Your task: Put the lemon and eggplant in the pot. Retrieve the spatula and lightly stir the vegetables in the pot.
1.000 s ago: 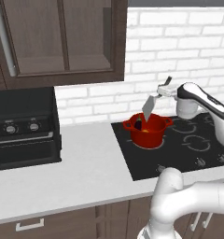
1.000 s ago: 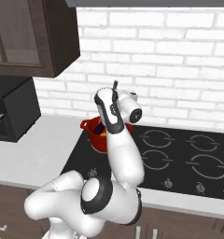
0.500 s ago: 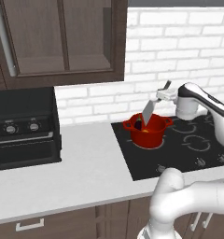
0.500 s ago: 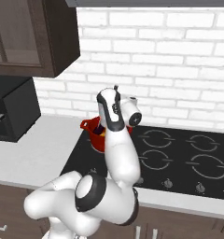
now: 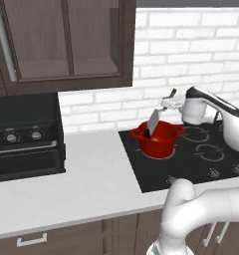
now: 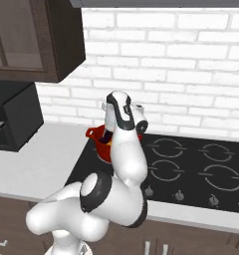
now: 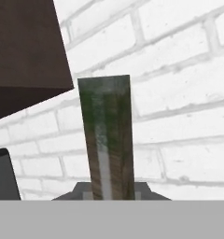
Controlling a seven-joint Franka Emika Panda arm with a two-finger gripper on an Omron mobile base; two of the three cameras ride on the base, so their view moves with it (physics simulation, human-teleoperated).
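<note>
While the round, squat red pot [image 5: 157,139] sits on the back-left burner of the black cooktop [image 5: 201,154], the two-finger gripper [image 5: 170,101] is clamped on the handle of a flat grey spatula [image 5: 153,122] whose blade slants down into the pot. From the right base view the white arm hides most of the pot [image 6: 98,141]; a sliver of yellow lemon [image 6: 111,141] shows inside. The eggplant can be made out. The hand view shows the spatula [image 7: 108,140] against the white brick wall [image 7: 179,93].
</note>
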